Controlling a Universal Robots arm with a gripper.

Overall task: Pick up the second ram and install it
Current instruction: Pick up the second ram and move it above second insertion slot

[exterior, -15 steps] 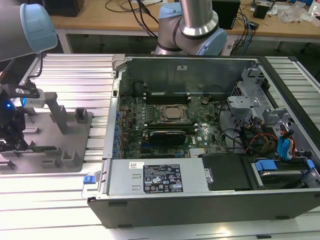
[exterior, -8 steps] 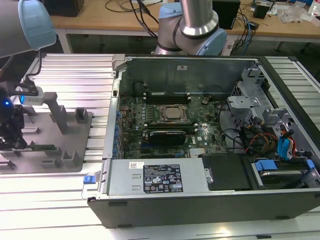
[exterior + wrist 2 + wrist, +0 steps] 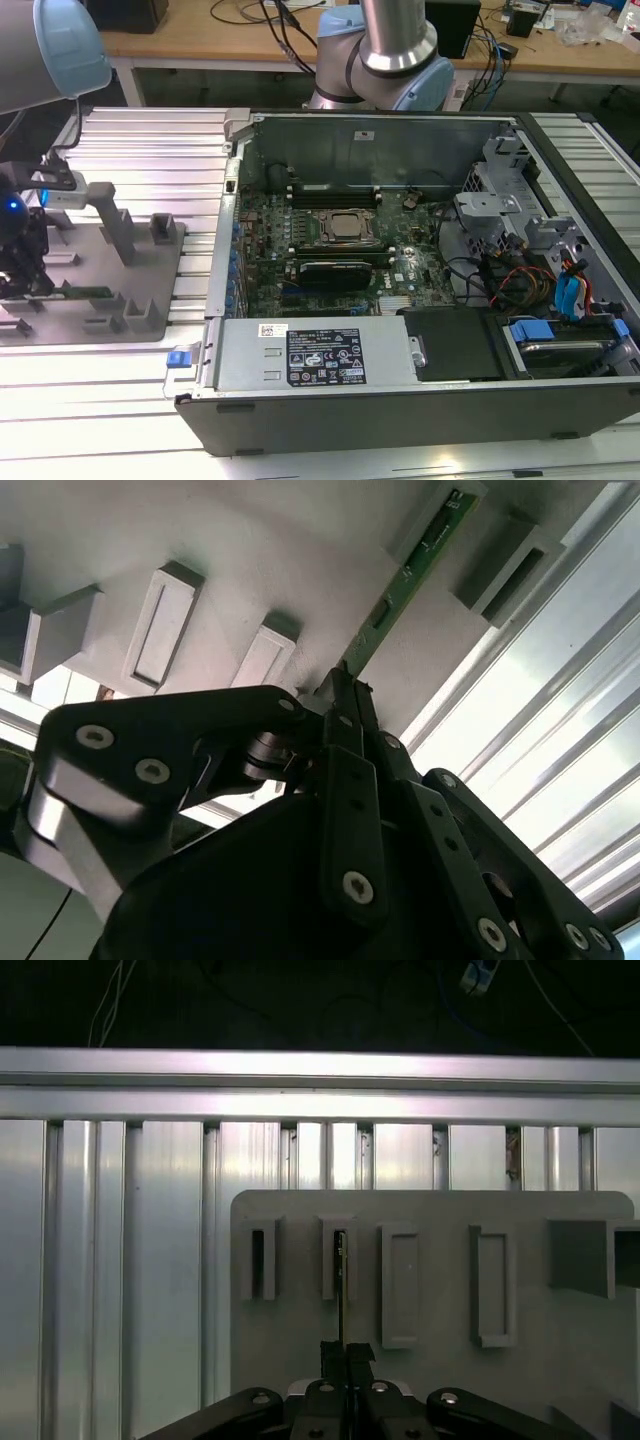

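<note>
The second ram [image 3: 411,568] is a narrow green stick standing on its edge in the slotted grey blocks of the fixture plate [image 3: 150,275]. My gripper [image 3: 341,692] is down at one end of it, with both fingers pressed against its faces. The first wrist view shows the second ram [image 3: 341,1290] edge-on, running from my gripper [image 3: 346,1348] into a slotted block. In the exterior view my gripper [image 3: 22,285] is at the far left, over the fixture, and the second ram [image 3: 88,293] lies along the plate's near side.
The open computer case [image 3: 400,400] fills the middle and the exterior view's right. Its motherboard carries the silver processor [image 3: 347,227] and long black slots [image 3: 335,190]. Tall grey fixture posts [image 3: 118,222] stand beside my gripper. Ribbed aluminium table [image 3: 150,140] lies all around.
</note>
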